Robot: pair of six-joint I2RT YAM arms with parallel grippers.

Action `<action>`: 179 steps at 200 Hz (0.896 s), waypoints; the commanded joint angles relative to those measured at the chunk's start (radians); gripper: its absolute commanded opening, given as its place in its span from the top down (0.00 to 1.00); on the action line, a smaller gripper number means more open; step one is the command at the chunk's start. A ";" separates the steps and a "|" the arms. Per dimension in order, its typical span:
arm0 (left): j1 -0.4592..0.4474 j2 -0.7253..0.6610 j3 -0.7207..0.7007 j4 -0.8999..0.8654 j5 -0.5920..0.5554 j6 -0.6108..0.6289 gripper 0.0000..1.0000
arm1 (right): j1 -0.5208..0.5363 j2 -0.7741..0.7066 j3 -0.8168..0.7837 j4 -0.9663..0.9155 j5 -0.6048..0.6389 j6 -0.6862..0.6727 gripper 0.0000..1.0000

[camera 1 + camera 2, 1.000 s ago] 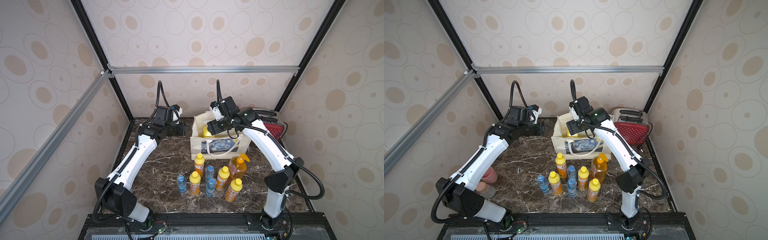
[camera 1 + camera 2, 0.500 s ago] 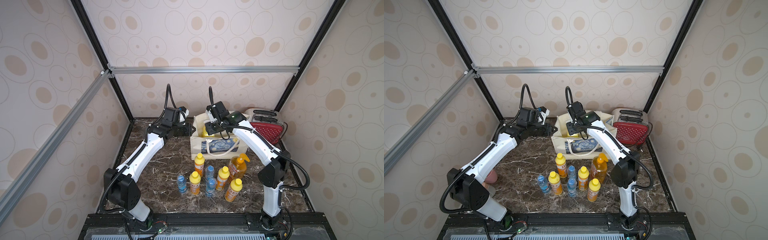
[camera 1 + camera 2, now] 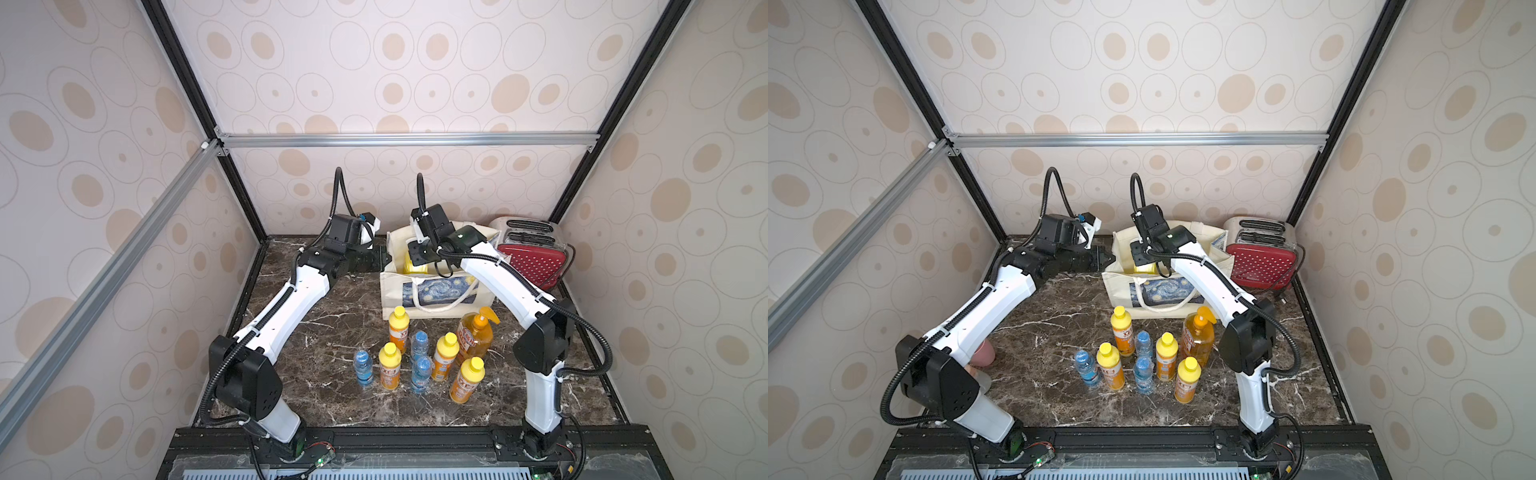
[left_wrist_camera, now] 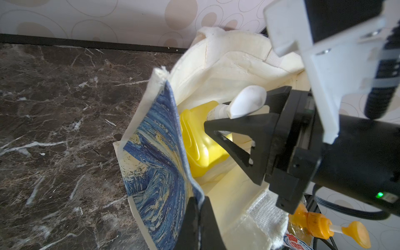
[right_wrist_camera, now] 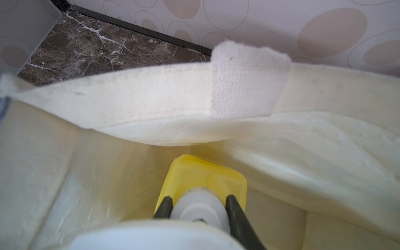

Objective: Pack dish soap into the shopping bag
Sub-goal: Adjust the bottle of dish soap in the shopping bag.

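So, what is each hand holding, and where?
Left hand: the shopping bag, by its printed side's top edge. Right hand: the yellow soap bottle, by its white pump neck.

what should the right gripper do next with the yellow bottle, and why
Probably close firmly on the pump neck before moving anything. The right gripper straddles that neck of the yellow bottle inside the bag, but a firm grip isn't clear. The left gripper is shut on the bag's edge, holding the mouth open.
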 commanded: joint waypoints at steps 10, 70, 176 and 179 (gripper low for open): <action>-0.005 0.009 0.038 0.004 0.003 0.004 1.00 | -0.003 0.010 0.001 0.037 -0.016 0.006 0.96; -0.005 0.019 0.055 -0.011 -0.007 0.004 1.00 | 0.022 -0.030 0.075 0.038 0.002 0.004 1.00; -0.005 0.022 0.022 0.012 0.007 -0.001 1.00 | 0.052 0.006 0.246 0.067 0.016 0.041 1.00; -0.006 0.023 0.022 0.013 0.006 -0.001 1.00 | 0.051 0.006 0.257 0.069 0.011 0.042 1.00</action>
